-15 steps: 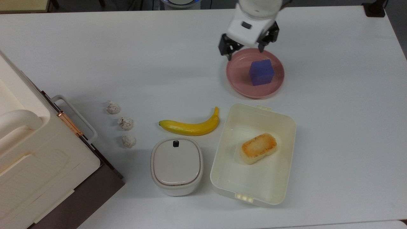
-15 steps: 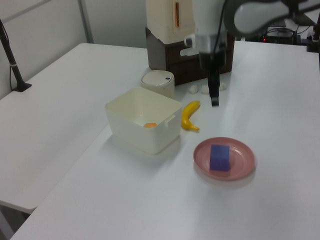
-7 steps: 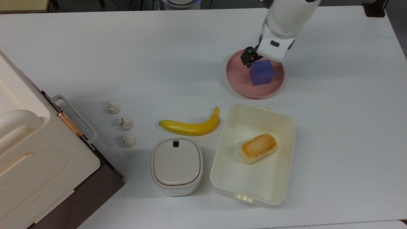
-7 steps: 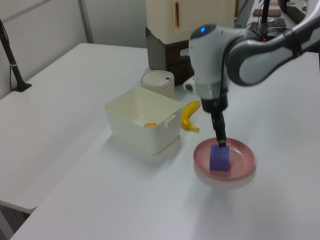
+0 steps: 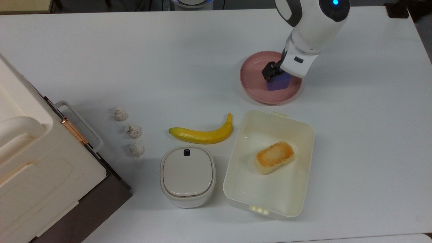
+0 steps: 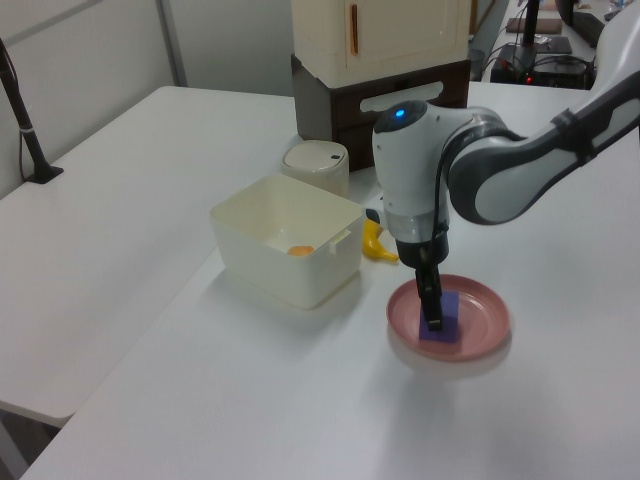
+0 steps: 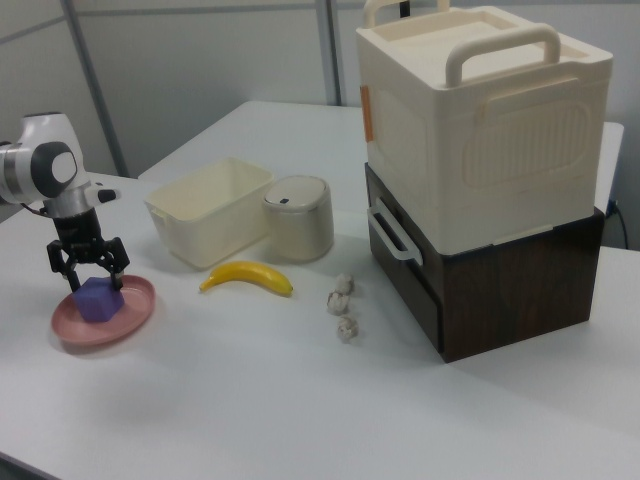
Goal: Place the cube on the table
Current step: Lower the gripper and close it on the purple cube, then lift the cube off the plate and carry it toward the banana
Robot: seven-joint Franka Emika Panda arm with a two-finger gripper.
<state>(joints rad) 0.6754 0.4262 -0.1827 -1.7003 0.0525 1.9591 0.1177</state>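
Note:
The blue-purple cube (image 5: 278, 84) (image 6: 451, 313) (image 7: 97, 300) sits on the round pink plate (image 5: 253, 71) (image 6: 486, 300) (image 7: 132, 310), which rests on the white table (image 5: 354, 101). My gripper (image 5: 277, 78) (image 6: 435, 316) (image 7: 88, 278) is down over the cube and open. In the right view its two dark fingers straddle the cube's top on either side. In the top view the white hand covers only the cube's upper right corner and one dark finger (image 5: 270, 72) shows at the cube's left.
A cream tray (image 5: 305, 135) holding a toasted bread piece (image 5: 274, 157) lies just below the plate in the top view. A banana (image 5: 202, 134), a lidded white container (image 5: 187, 175), three crumpled lumps (image 5: 133, 131) and a large cream box (image 5: 30, 162) lie to the top view's left.
The gripper moved from above the plate's far edge over the cube and came down, so its fingers now straddle it. The cube and plate have not moved.

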